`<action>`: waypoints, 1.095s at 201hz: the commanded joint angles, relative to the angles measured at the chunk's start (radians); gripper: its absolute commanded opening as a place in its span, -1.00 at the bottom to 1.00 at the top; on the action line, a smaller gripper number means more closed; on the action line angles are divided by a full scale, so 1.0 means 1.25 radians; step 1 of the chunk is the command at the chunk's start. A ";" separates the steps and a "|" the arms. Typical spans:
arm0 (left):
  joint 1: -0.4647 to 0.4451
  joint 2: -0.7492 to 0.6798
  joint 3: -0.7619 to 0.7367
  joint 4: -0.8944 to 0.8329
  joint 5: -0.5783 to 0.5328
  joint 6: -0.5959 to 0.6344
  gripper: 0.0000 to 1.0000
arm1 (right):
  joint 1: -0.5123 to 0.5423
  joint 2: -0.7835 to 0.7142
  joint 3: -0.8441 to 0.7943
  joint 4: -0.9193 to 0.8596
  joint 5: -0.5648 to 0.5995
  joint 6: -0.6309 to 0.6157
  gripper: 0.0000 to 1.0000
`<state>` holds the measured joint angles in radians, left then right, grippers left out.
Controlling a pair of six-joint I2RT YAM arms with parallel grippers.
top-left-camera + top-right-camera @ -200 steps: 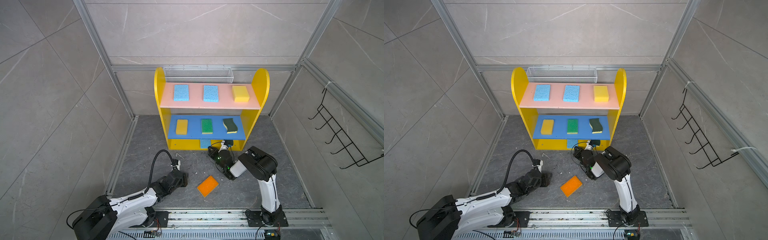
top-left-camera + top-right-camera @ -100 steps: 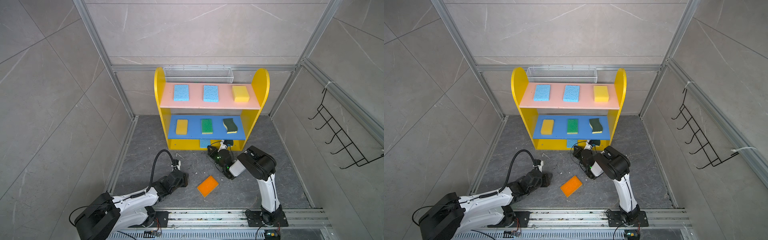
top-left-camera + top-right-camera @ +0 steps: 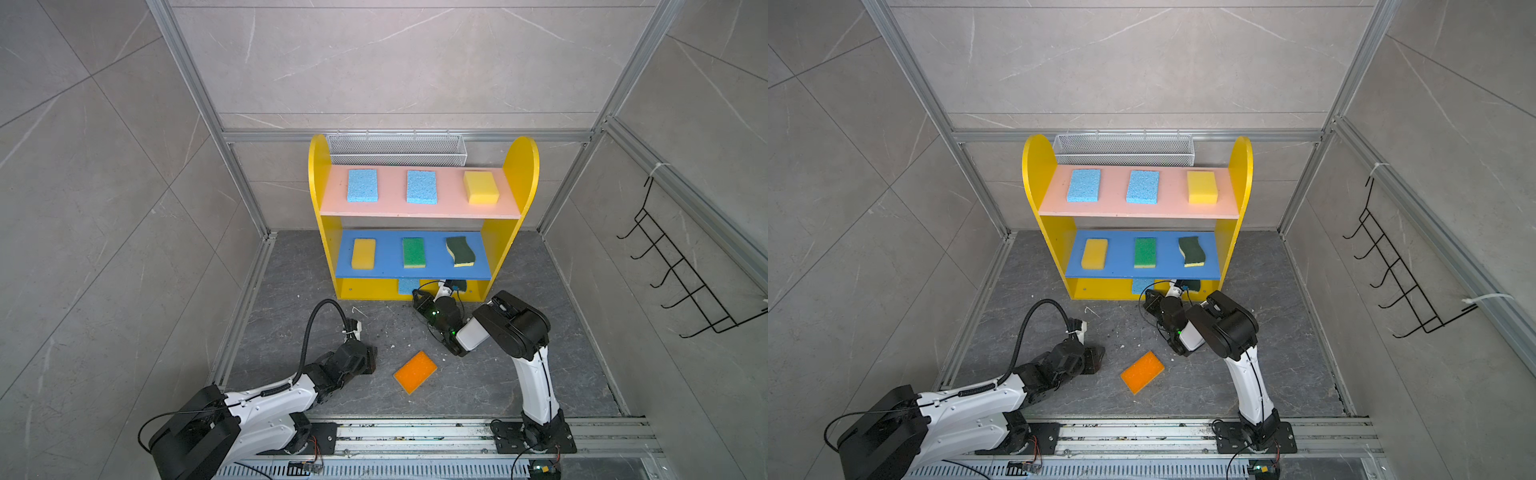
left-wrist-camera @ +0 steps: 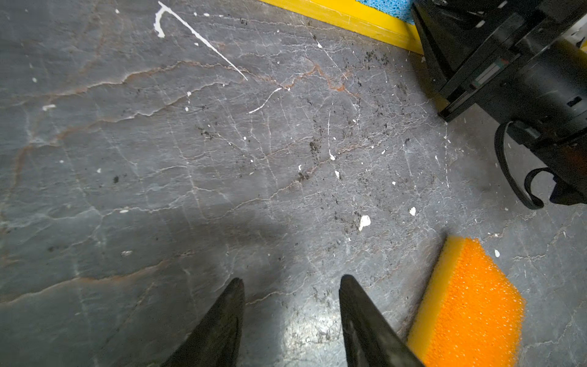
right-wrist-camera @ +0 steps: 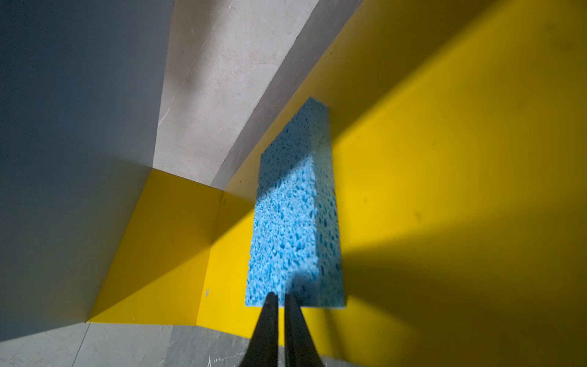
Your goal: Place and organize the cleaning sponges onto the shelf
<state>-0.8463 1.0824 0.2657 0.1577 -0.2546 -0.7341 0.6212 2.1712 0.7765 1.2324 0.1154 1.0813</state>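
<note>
The shelf (image 3: 392, 208) holds two light blue sponges (image 3: 362, 185) (image 3: 421, 187) and a yellow one (image 3: 481, 188) on its pink board. Its blue board carries a yellow (image 3: 363, 253), a green (image 3: 413, 252) and a dark-green wavy sponge (image 3: 460, 250). Another light blue sponge (image 5: 293, 222) lies on the yellow base. My right gripper (image 5: 280, 295) is shut, its tips at that sponge's near edge. An orange sponge (image 3: 415, 371) lies on the floor. My left gripper (image 4: 290, 281) hangs open and empty just left of the orange sponge (image 4: 470, 305).
A white wire mesh basket (image 3: 397, 148) sits behind the shelf top. A black hook rack (image 3: 681, 282) hangs on the right wall. Tiled walls close in the grey floor (image 3: 299, 266) on three sides, and a metal rail (image 3: 415, 432) runs along the front.
</note>
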 commanded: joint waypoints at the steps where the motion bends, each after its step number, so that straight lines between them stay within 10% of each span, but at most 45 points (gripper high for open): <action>1: 0.004 -0.014 0.007 0.006 -0.006 -0.011 0.03 | 0.001 0.016 -0.045 -0.101 0.006 -0.012 -0.77; 125: -0.001 -0.123 0.084 -0.257 -0.031 0.029 0.32 | 0.123 -0.379 -0.222 -0.373 0.145 -0.244 -0.14; 220: -0.166 -0.114 0.190 -0.366 0.064 0.157 0.51 | 0.140 -1.001 -0.193 -1.194 0.337 -0.299 0.27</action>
<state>-0.9943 0.9371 0.4423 -0.2535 -0.2310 -0.6285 0.8001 1.0294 0.4744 0.1253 0.4282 0.7052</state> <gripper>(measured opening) 0.739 0.626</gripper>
